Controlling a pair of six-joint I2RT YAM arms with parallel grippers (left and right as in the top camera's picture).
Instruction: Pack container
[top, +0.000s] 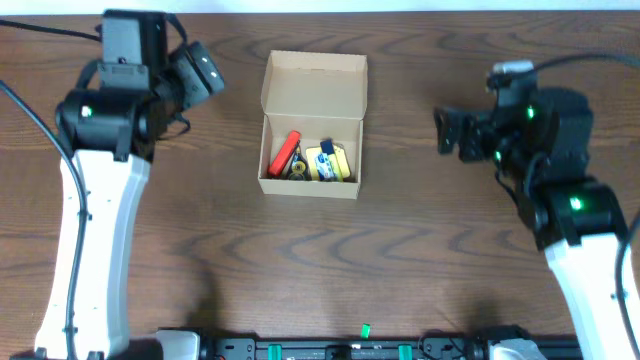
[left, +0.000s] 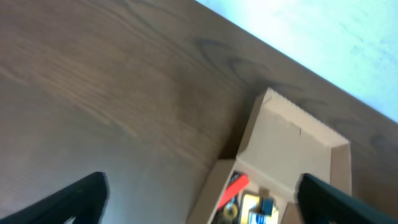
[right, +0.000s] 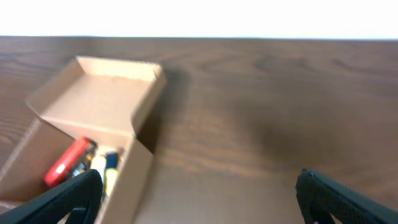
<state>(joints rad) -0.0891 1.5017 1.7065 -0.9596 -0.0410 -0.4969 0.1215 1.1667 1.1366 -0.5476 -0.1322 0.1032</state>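
The tan cardboard container stands open at the table's middle, its flap lid folded back. Inside lie a red item, a yellow pad with a small blue piece on it, and small dark bits. The container also shows in the left wrist view and the right wrist view. My left gripper is open and empty, held above the table left of the container. My right gripper is open and empty, to the container's right.
The dark wood table lies all around the container. The table's far edge meets a pale wall. A black rail with green clips runs along the front edge.
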